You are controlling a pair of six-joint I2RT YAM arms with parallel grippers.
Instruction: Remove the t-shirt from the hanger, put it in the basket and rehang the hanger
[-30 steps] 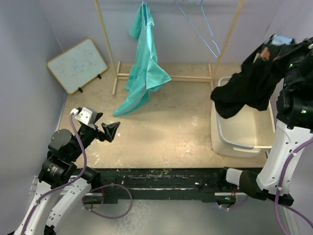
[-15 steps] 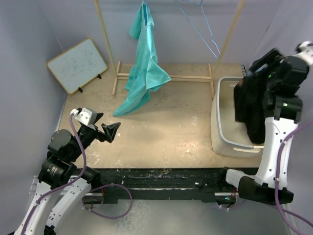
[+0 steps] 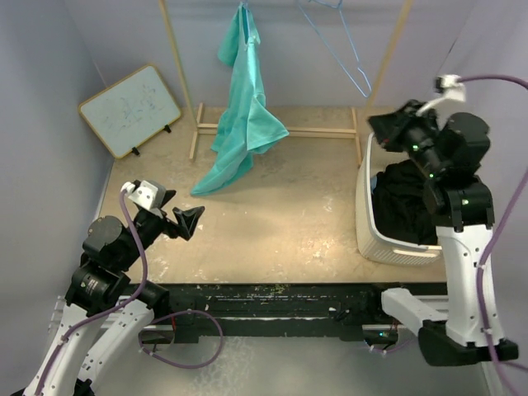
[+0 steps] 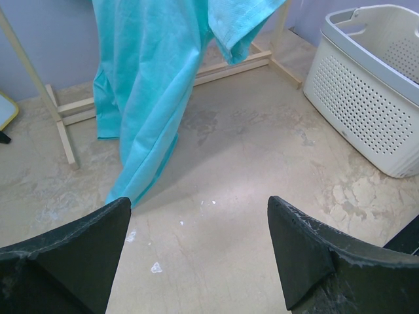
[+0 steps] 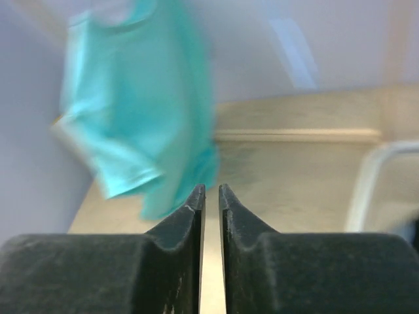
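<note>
A teal t-shirt (image 3: 245, 115) hangs bunched from a hanger on the wooden rack (image 3: 176, 58) at the back. It also shows in the left wrist view (image 4: 150, 85) and, blurred, in the right wrist view (image 5: 137, 111). My left gripper (image 3: 177, 216) (image 4: 200, 209) is open and empty, well above the table, well short of the shirt. My right gripper (image 3: 373, 122) (image 5: 211, 190) is raised above the white basket (image 3: 363, 223), pointing left towards the shirt. Its jaws are nearly touching with nothing between them. A black garment (image 3: 404, 206) lies in the basket.
An empty light-blue wire hanger (image 3: 342, 49) hangs on the rack to the right of the shirt. A small whiteboard (image 3: 130, 110) leans at the back left. The rack's base rail (image 3: 313, 131) runs along the floor behind. The basket shows in the left wrist view (image 4: 373, 85).
My right gripper carried the black garment down and left over the basket and let it go; it now lies in the basket. The right arm has swung left. The left arm barely moved.
</note>
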